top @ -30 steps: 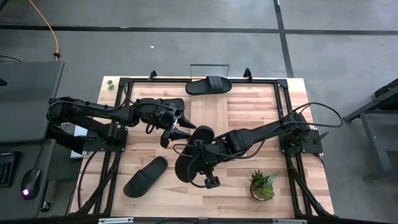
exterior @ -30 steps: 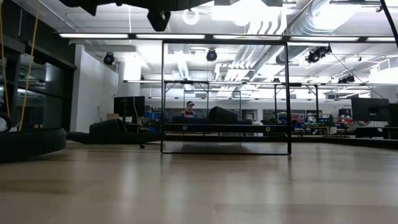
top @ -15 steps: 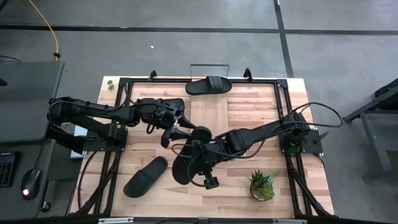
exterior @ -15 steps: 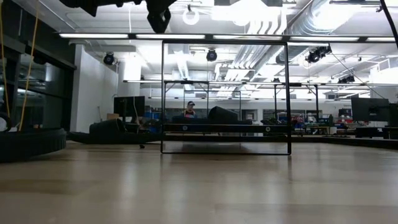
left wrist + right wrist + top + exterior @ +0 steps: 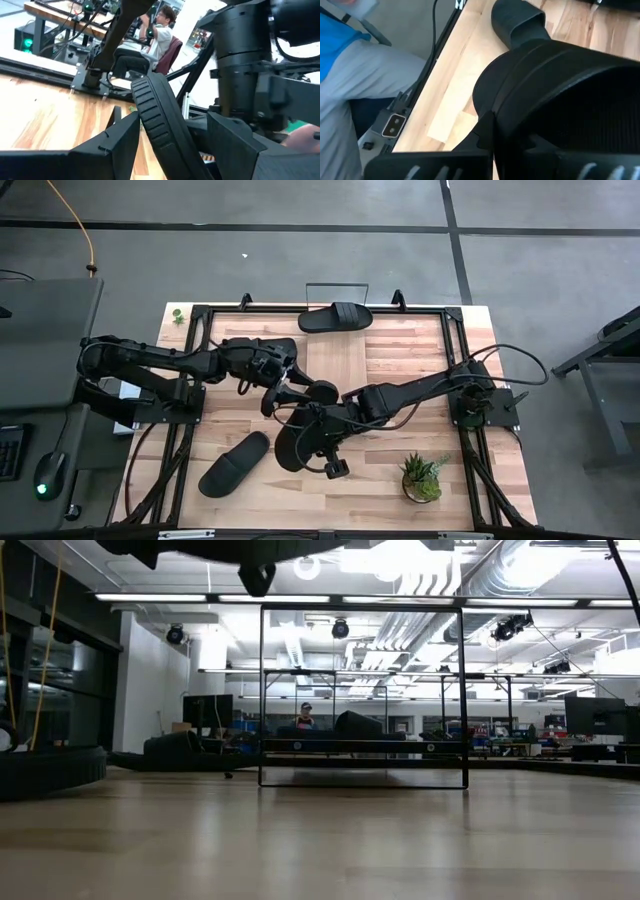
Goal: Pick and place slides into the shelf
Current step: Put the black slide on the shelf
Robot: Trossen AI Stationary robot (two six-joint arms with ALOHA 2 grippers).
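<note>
progress: i judge the job early; i see one slide (image 5: 335, 317) at the far table edge by the shelf (image 5: 337, 288), apparently placed, and one (image 5: 234, 463) loose on the table.
left to do: the loose one and the carried one.
right claw (image 5: 322, 442): clenched on a slide (image 5: 296, 442), which sits between its fingers, strap up.
left claw (image 5: 283, 383): part open around the same slide (image 5: 159, 124); the ribbed strap stands between its fingers.
placing: the shelf is well beyond both claws.

Overhead camera looks straight down; low camera level across the table (image 5: 320, 840); wrist cameras close-up.
</note>
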